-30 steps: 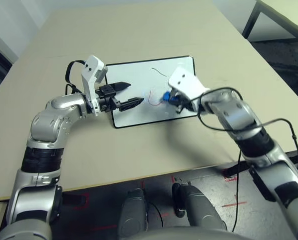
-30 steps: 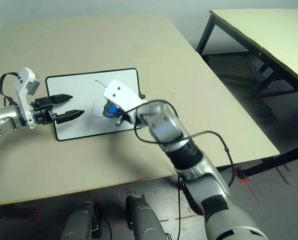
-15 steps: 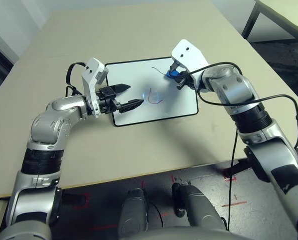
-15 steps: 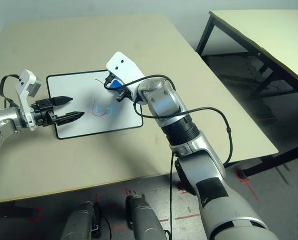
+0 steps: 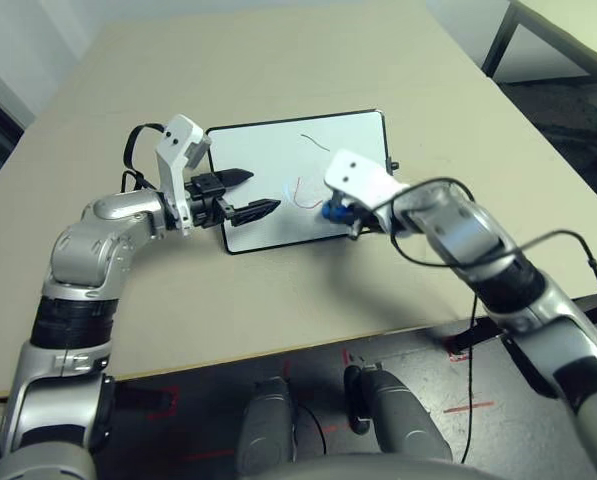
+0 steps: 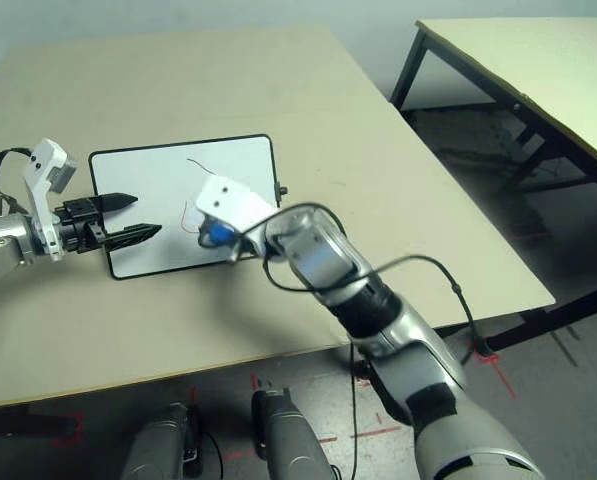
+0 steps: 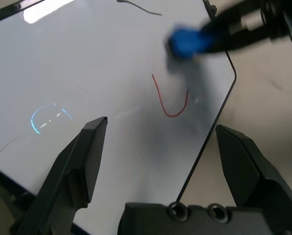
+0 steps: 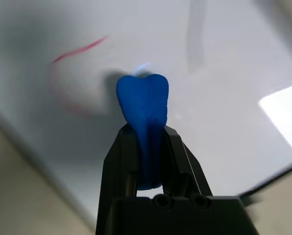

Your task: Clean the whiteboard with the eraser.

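While the left gripper (image 5: 257,192) has its two black fingers wide apart over one side of the whiteboard (image 5: 268,150), the right gripper (image 8: 149,134) squeezes the blue eraser (image 8: 145,105) tight between its fingers. I cannot tell if the eraser touches the board. The whiteboard lies flat on a big tan table (image 5: 178,320), and another table (image 6: 538,70) stands nearby. The eraser is over the board, near the red curved line (image 7: 171,115), with its end poking out past the right fingertips (image 8: 170,131).
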Robot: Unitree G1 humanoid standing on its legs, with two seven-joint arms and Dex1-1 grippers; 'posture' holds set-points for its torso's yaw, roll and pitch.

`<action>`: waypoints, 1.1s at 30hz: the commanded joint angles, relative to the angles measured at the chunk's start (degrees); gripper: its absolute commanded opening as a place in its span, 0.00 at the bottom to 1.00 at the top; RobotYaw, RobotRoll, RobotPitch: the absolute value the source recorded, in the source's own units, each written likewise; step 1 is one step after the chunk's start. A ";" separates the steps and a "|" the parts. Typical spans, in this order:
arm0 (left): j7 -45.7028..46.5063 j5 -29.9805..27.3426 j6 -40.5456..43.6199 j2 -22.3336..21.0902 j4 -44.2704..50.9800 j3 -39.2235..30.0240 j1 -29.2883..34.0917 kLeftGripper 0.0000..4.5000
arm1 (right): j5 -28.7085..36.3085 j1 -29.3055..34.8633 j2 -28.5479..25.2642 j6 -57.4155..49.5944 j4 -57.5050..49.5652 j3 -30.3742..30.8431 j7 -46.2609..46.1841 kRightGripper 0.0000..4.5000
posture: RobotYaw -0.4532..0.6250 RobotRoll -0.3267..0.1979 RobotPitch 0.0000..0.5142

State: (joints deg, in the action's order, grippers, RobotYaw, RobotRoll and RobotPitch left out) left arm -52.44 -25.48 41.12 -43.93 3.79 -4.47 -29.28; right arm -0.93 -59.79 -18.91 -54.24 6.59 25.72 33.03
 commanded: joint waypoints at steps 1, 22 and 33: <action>-0.88 -0.39 1.22 -1.11 0.18 0.31 0.58 1.00 | -1.35 -1.55 1.27 4.33 5.29 -1.33 -1.04 0.13 | 0.40 0.62 0.30; -0.98 -0.32 2.13 -1.52 0.90 -0.13 1.21 1.00 | -2.13 0.50 -0.78 0.04 2.80 1.88 0.05 0.13 | 0.40 0.62 0.32; -0.89 -0.55 2.28 -1.54 1.18 -0.27 1.46 1.00 | -0.81 7.73 -3.49 -8.45 -10.91 8.61 6.37 0.13 | 0.40 0.62 0.32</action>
State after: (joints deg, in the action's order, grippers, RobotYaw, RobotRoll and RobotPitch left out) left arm -53.23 -25.53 43.02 -45.17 4.54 -4.60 -28.31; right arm -2.91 -54.80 -21.47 -58.08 -0.35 30.20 37.26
